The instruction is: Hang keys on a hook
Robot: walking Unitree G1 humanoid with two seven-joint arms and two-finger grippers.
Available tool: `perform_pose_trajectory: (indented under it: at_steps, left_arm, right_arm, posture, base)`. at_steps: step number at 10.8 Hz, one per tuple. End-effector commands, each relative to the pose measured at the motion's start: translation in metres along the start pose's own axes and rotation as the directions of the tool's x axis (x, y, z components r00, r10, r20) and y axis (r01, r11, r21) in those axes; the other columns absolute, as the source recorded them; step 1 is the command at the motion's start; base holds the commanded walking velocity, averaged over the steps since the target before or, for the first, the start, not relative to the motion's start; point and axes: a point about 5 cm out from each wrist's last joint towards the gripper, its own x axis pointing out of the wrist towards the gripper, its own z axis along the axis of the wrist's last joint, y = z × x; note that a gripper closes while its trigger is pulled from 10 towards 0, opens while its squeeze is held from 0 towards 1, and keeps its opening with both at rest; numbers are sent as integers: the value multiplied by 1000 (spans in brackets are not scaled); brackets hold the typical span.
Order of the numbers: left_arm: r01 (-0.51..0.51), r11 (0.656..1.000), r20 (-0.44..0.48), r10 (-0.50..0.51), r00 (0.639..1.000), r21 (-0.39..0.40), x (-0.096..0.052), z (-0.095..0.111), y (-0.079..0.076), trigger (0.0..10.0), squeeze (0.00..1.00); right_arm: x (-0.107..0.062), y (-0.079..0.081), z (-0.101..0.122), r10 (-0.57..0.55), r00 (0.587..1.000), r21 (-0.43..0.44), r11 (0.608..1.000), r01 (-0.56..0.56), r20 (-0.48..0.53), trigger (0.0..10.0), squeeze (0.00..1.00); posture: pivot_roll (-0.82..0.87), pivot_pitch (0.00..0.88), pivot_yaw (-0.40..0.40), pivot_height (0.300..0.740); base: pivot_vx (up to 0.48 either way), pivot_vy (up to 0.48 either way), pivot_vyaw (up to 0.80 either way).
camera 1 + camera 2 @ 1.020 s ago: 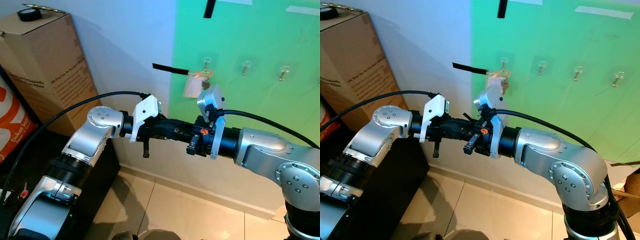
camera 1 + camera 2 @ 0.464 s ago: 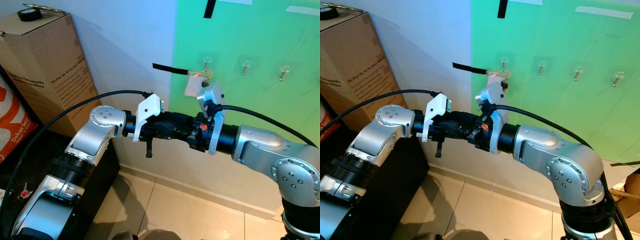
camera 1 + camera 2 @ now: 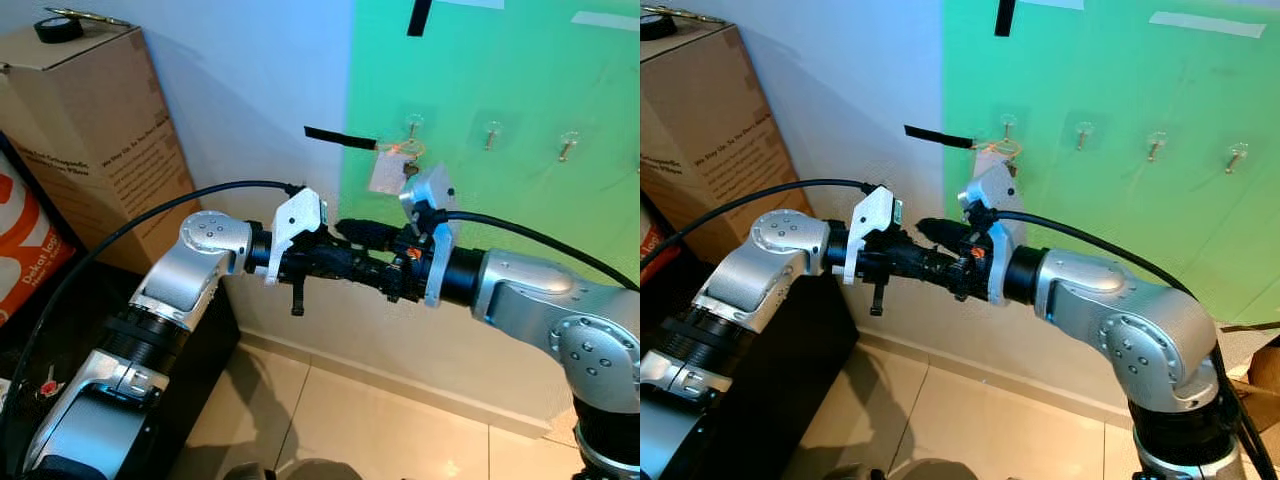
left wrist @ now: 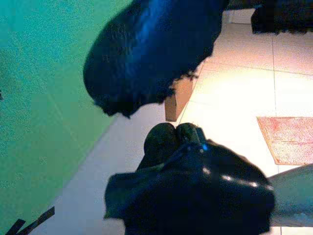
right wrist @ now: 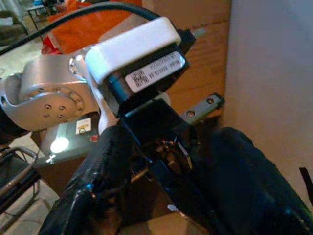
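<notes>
Keys [image 3: 398, 165] hang on the leftmost hook [image 3: 413, 124], upper centre of the frame. At centre-left, our left gripper [image 3: 372, 272] interlocks with the right gripper [image 3: 368, 236] at centre; whether either is open, we cannot tell. We should separate them slowly, without bumping the keys.

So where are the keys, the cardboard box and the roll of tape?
keys [image 3: 403, 152], left eye view, on the ring
box [image 3: 95, 130], left eye view, front face
tape [image 3: 59, 29], left eye view, its side
</notes>
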Motion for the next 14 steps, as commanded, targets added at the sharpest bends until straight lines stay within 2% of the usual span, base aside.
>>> perform_pose_trajectory:
  at_steps: [1,3,4,5,9,11,12,14]
  left_arm:
    - [-1,1000,21,1,1000,21,-3,8,2,10000,0]
    - [12,1000,41,-13,999,13,-2,10,0,10000,0]
    - [15,1000,43,-16,999,12,-2,10,-1,10000,0]
    - [21,1000,46,-21,999,9,-3,9,-2,10000,0]
    - [49,999,65,-49,997,5,-3,11,-5,10000,0]
    - [48,999,60,-48,997,4,-2,10,-6,10000,0]
    - [45,999,60,-45,997,4,-2,10,-6,10000,0]
    - [38,999,60,-38,997,6,-2,11,-5,10000,0]
  right_arm:
    - [0,-2,-1,-19,1000,-11,1000,19,-3,10000,1000]
    - [2,-7,-5,-69,997,-16,998,68,-20,10000,1000]
    - [2,-9,-5,-78,997,-6,997,78,-17,10000,592]
    - [2,-10,-4,-75,997,25,997,75,8,10000,0]
    - [1,-14,-2,-60,996,97,994,54,62,10000,0]
    - [4,-4,1,15,996,96,995,-23,83,2863,0]
    - [5,-1,-1,37,997,91,995,-44,74,0,0]
    - [6,0,-3,48,998,81,995,-52,51,0,0]
  posture:
    - [-147,0,41,740]
    - [-147,0,40,740]
    - [-146,0,38,740]
    - [-147,0,39,740]
    - [-148,0,34,740]
    - [-146,0,32,740]
    - [-146,0,31,740]
    - [-145,0,30,740]
  base:
    - [0,0,0]
    - [0,0,0]
    - [0,0,0]
    - [0,0,0]
    - [0,0,0]
    - [0,0,0]
    - [0,0,0]
    - [0,0,0]
